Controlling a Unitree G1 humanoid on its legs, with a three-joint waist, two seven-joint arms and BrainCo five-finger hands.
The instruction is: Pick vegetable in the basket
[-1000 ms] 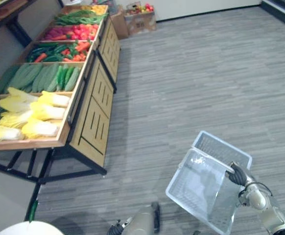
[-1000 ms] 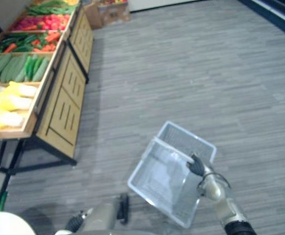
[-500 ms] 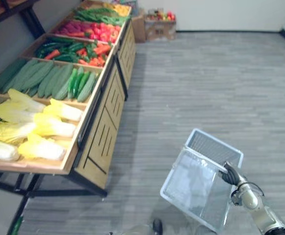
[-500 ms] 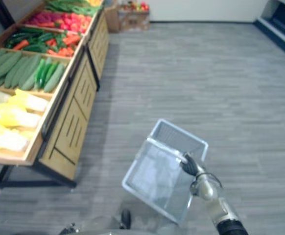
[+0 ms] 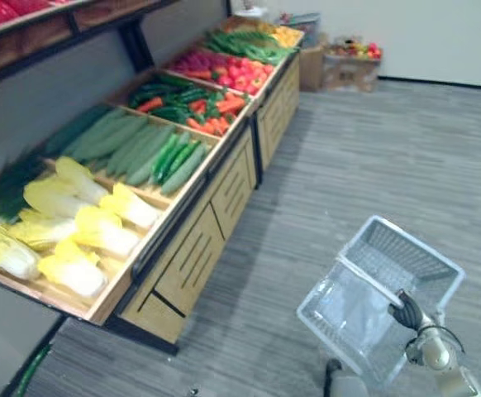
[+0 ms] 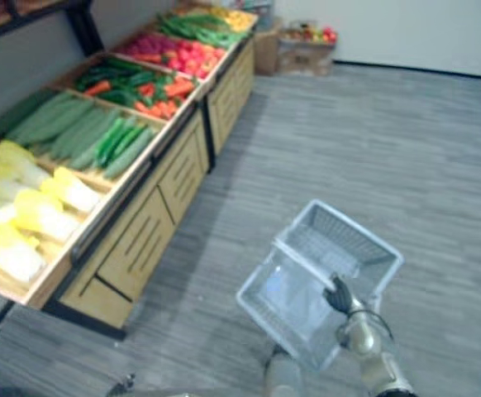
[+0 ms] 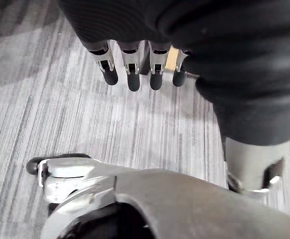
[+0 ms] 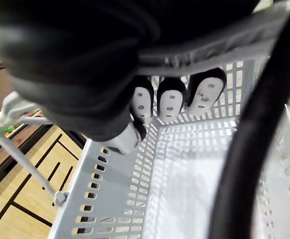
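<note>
A pale grey plastic mesh basket (image 5: 352, 306) hangs empty over the floor at my lower right. My right hand (image 5: 406, 313) is shut on its handle; in the right wrist view the curled fingers (image 8: 170, 99) wrap the grey handle bar above the basket's wall (image 8: 120, 199). The vegetables lie on a wooden stand (image 5: 199, 240) to the left: pale yellow cabbages (image 5: 83, 240), long green cucumbers (image 5: 141, 149), green and red peppers (image 5: 191, 103), red vegetables (image 5: 232, 70) and green beans (image 5: 249, 41). My left hand (image 7: 130, 74) hangs over the floor with straight fingers and holds nothing.
The stand has slatted wooden fronts and black metal legs, with a dark shelf (image 5: 59, 25) above it. A cardboard box (image 5: 348, 66) with produce sits by the far wall. Grey plank floor (image 5: 389, 157) spreads out to the right of the stand.
The camera has swung towards the stand, which now looks nearer and larger. The basket stays in my right hand, at the lower right.
</note>
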